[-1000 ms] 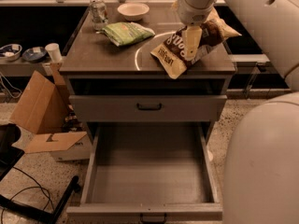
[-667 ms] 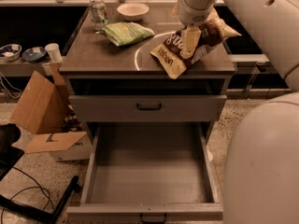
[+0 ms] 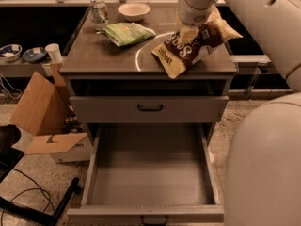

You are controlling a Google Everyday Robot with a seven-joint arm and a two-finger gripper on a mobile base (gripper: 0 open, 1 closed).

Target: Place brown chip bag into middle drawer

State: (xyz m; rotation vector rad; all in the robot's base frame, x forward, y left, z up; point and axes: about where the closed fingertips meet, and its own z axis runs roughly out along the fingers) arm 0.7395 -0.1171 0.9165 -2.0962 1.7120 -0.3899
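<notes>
Camera view. We find the gripper (image 3: 188, 33) at the back right of the grey metal desk (image 3: 94, 55), still closing on the upper part of the brown chip bag (image 3: 200, 48), a crinkly dark snack bag with cream-yellow ends and white lettering. The bag lies on the desk top under the gripper, and its lower cream corner is at or just above the desk's front edge; we cannot tell if it touches.

Against the pictures of a second ago, the bag and gripper have shifted only slightly. We judge the grasp not yet made and the lift not begun.

The middle drawer (image 3: 150, 173), a wide grey metal box with a plain flat floor, stands pulled fully open below, with nothing in it. The flat grey drawer front with black handle (image 3: 150, 108) above it is closed. A green chip bag (image 3: 128, 33) and a white bowl (image 3: 133, 11) lie well apart from the grasp.

The carry forward and down is outstanding.
</notes>
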